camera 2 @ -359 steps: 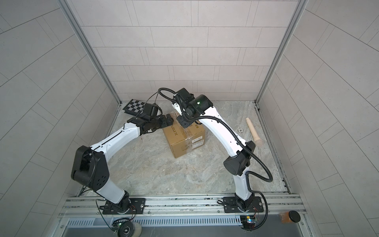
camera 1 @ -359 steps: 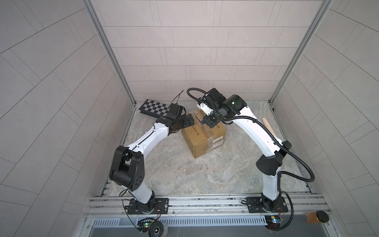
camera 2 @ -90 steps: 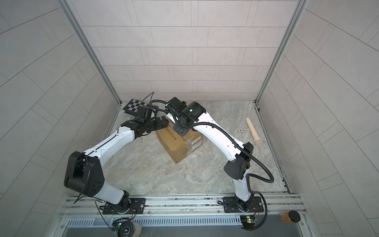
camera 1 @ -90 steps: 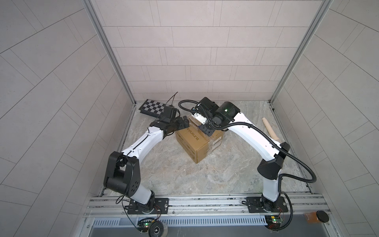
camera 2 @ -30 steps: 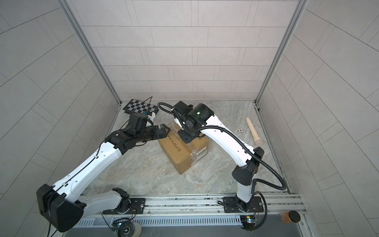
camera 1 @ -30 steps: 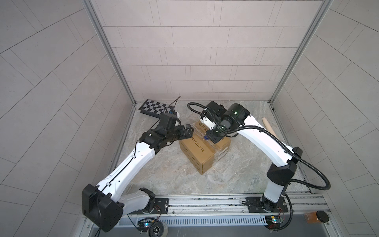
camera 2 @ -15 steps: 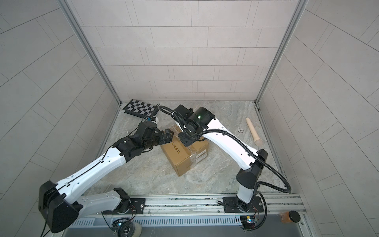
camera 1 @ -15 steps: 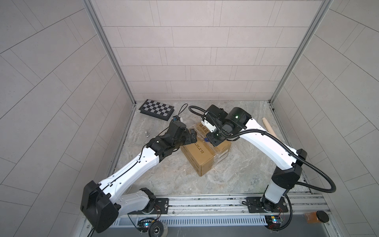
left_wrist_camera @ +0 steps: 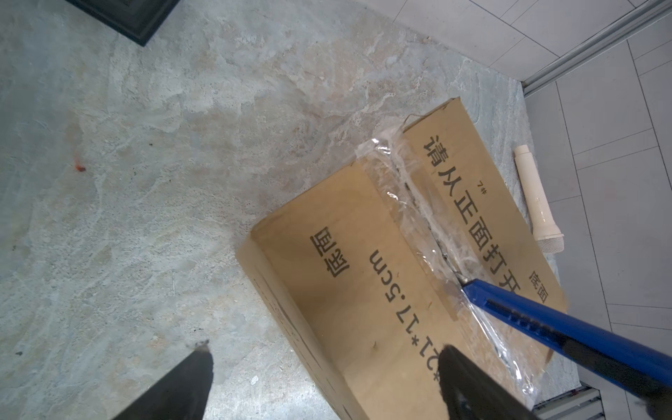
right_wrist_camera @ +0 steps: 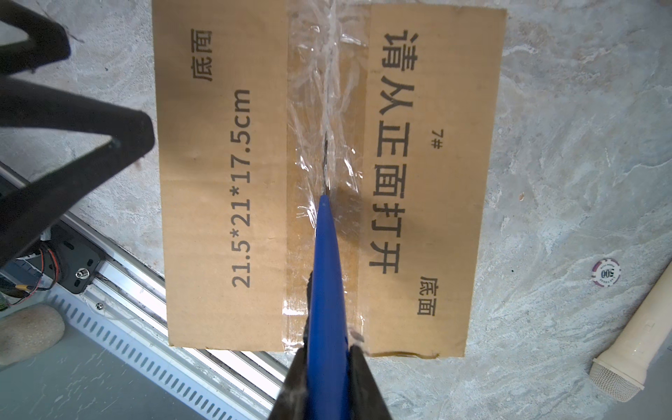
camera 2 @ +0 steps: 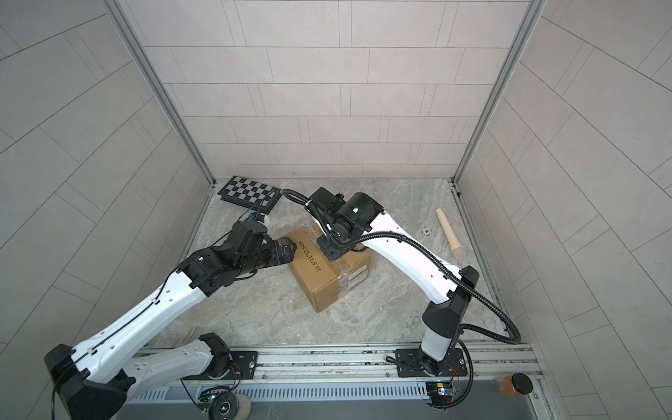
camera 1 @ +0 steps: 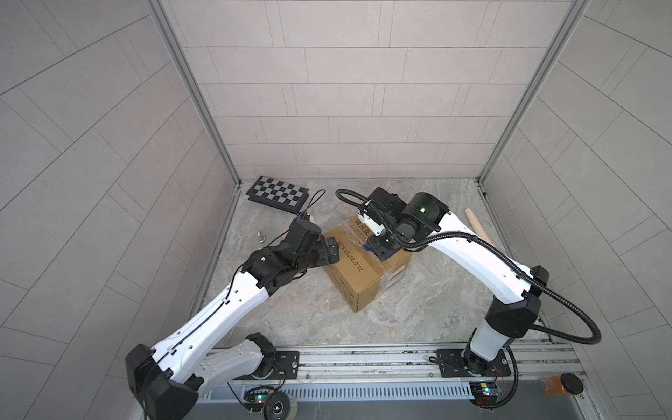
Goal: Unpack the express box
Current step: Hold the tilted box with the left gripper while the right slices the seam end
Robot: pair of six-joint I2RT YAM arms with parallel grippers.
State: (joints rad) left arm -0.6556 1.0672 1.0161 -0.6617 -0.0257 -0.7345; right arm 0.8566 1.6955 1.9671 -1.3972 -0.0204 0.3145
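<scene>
Though on box [right_wrist_camera: 189,203], knife blade [right_wrist_camera: 325,163] faint

Both top views look steeply down from high above the front rail [camera 1: 363,358] toward the back wall [camera 1: 345,145], far enough back to take in the whole table [camera 1: 418,312]. The left wrist camera sits close over the table and looks past the left claw [left_wrist_camera: 325,351] at a corner of the express box [left_wrist_camera: 363,272]. The right wrist camera looks straight down along the blue knife [right_wrist_camera: 325,276] in the right claw [right_wrist_camera: 327,358] at the box's taped top (which fills about half of that view). All four views share that top and the cream microphone [right_wrist_camera: 636,349].
</scene>
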